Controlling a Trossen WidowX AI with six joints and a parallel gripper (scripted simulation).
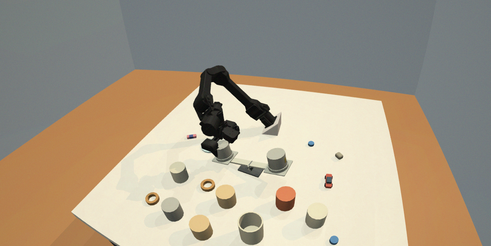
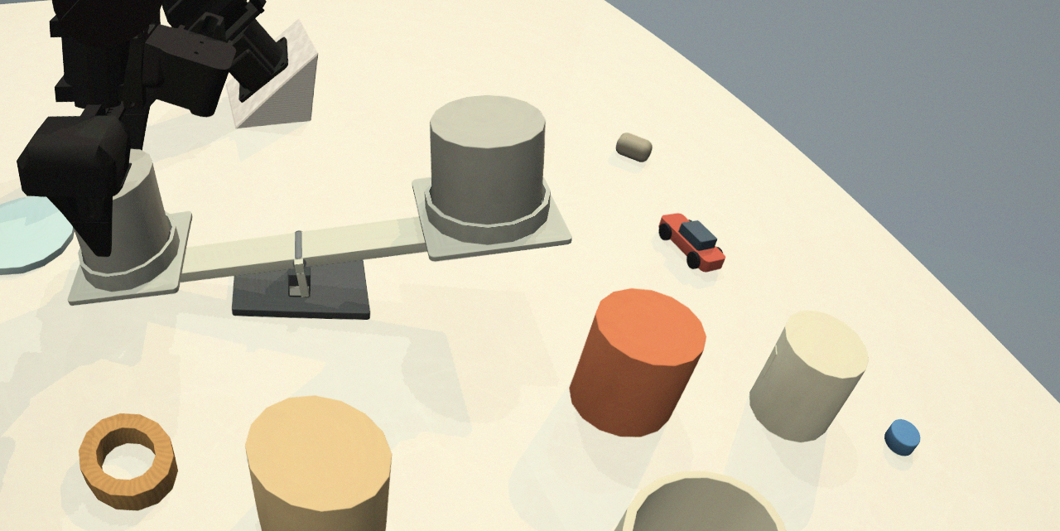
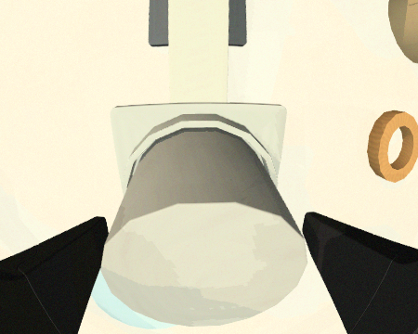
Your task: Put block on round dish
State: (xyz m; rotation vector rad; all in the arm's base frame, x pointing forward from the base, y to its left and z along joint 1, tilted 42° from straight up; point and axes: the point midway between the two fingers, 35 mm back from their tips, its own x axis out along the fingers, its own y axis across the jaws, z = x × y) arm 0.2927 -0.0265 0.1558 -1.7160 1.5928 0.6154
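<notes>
A grey cup [image 1: 224, 151] [image 2: 142, 219] [image 3: 204, 264] stands upside down on the left end of the balance [image 2: 370, 236] [image 3: 198, 70]. An identical cup [image 1: 275, 160] [image 2: 487, 168] stands on the right end. The beam slopes down toward the left cup. My gripper [image 3: 207, 226] is open, with one finger on each side of the left cup; the far finger is largely hidden in the top and exterior views. The pale blue round dish [image 2: 29, 238] [image 3: 121, 308] lies beyond the left cup, partly covered by it in the wrist view. No block is visible.
In front of the balance are a wooden ring [image 1: 207, 185] [image 2: 127, 461] [image 3: 394, 146], a tan cylinder [image 1: 225, 196] [image 2: 318, 453] and an orange-red cylinder [image 1: 285, 198] [image 2: 637, 364]. A grey cylinder [image 1: 179, 172] stands left of the ring. A red toy car [image 1: 328, 180] [image 2: 691, 240] is at the right.
</notes>
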